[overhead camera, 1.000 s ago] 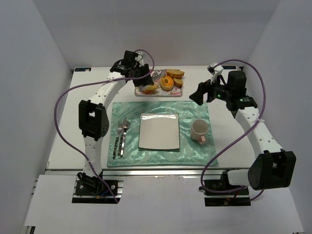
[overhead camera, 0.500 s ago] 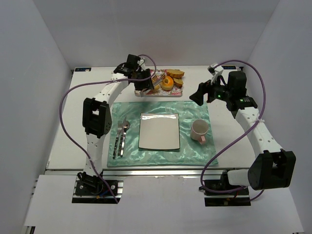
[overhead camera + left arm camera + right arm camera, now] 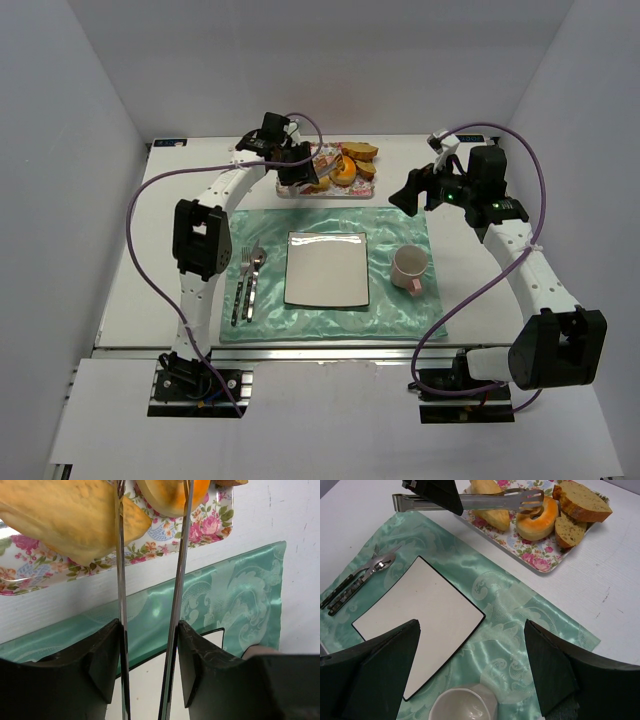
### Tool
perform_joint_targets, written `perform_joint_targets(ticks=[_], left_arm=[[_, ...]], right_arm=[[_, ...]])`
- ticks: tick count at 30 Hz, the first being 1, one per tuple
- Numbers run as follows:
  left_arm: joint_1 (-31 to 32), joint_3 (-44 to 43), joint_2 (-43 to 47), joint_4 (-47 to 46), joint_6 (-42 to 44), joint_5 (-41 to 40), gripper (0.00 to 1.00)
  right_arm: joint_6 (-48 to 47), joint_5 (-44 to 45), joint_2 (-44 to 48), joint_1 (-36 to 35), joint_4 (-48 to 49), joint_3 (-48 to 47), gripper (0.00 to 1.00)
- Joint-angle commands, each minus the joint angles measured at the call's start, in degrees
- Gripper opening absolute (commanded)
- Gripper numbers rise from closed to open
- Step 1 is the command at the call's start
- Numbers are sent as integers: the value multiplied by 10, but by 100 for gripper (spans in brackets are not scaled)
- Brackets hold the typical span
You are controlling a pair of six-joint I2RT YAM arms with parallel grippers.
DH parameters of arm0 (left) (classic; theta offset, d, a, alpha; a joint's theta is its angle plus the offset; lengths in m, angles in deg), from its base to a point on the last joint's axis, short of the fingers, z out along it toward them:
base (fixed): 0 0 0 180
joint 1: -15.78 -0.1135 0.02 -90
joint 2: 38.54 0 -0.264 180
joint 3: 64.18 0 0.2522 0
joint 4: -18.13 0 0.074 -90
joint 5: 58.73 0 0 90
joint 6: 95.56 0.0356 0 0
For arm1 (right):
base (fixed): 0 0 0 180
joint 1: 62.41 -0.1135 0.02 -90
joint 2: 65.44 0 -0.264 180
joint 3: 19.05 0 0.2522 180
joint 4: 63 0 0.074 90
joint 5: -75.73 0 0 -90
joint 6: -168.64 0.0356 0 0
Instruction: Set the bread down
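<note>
The bread [image 3: 344, 172] is a golden-orange ring bun on the floral tray [image 3: 290, 190], and it also shows in the right wrist view [image 3: 538, 516] and at the top of the left wrist view [image 3: 167, 494]. My left gripper [image 3: 291, 168] [image 3: 148, 650] is shut on metal tongs [image 3: 485, 500] [image 3: 178, 580]. The tong tips lie over the bun's left side and hole, and I cannot tell whether they pinch it. My right gripper [image 3: 405, 196] [image 3: 470, 645] is open and empty, raised near the mat's back right corner, behind the cup.
An elongated roll [image 3: 492, 516] [image 3: 65, 515] and tan slices [image 3: 582, 502] share the tray. A white square plate [image 3: 326, 268] [image 3: 420, 615], a pink cup [image 3: 409, 267] [image 3: 465, 707] and cutlery [image 3: 247, 285] [image 3: 360, 577] sit on the green placemat [image 3: 400, 310].
My left gripper has lowered the tongs over the tray, so the tips now reach the ring bun. The right arm has not moved.
</note>
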Motion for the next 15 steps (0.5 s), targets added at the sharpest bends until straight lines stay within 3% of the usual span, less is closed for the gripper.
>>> perform_joint_targets(ticks=[1,8,15], left_arm=[[5,-29,-3,-4,-1,18,56],[8,-20,0,14,5,7,53],[9,-32,-3,22,7,4,27]], right_arm=[[7,-13,4,4,28,2,89],[13,-15,10,7,34,11,89],[18,-19,12,8,37,10,89]])
